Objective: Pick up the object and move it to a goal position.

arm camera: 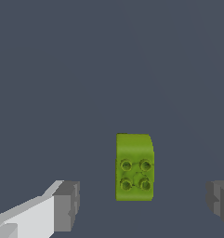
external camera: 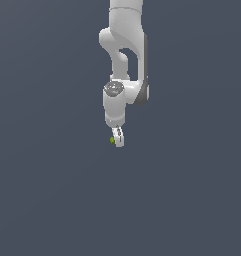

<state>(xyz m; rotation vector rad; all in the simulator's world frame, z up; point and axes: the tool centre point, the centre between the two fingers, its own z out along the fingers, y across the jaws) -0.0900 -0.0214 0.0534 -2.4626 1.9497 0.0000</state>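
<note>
Wrist view: your gripper (arm camera: pixel 141 204) is spread wide | object (arm camera: pixel 134 167) sits between the fingers, nearer the 9 o'clock one | squeeze off-center and you could knock it away

A plain dark grey-blue floor (external camera: pixel 52 200) carries the yellow-green object (arm camera: pixel 134 167).

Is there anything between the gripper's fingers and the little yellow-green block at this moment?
Nothing visible does. In the wrist view the yellow-green block lies in the gap between the two grey fingertips of the open gripper, with only bare grey floor around it. The exterior view shows no other item near the gripper.
</note>
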